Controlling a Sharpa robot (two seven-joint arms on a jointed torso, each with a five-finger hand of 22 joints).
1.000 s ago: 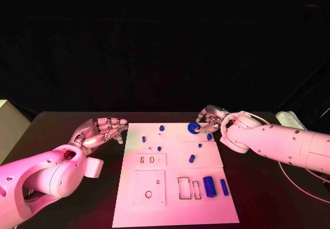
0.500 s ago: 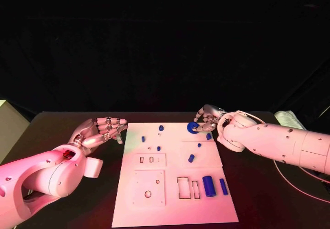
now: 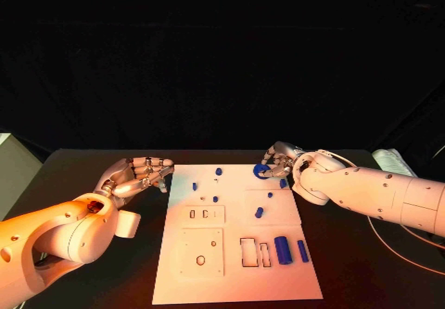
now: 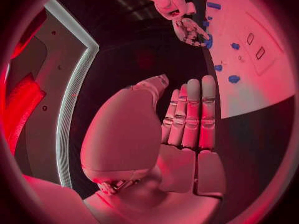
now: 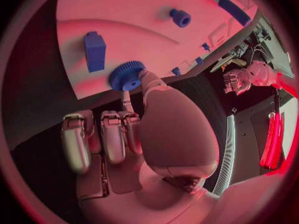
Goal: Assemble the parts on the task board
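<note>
The white task board (image 3: 236,270) lies in the middle of the black table. My right hand (image 3: 285,161) is at the board's far right corner and pinches a blue toothed gear (image 3: 262,171) between thumb and a finger; the right wrist view shows the gear (image 5: 126,75) just over the board's edge, beside a blue block (image 5: 94,51). My left hand (image 3: 139,175) hovers off the board's far left corner, fingers stretched side by side (image 4: 187,119), holding nothing. Small blue pegs (image 3: 218,172) dot the far half of the board.
Two blue cylinders (image 3: 283,250) lie side by side on the board's near right, next to rectangular slots (image 3: 249,252). More slots (image 3: 202,215) and an oval hole (image 3: 200,261) sit on the left half. A pale box (image 3: 11,167) stands at the table's left edge.
My right hand has stayed in place with the gear still pinched. The left hand has stayed put.
</note>
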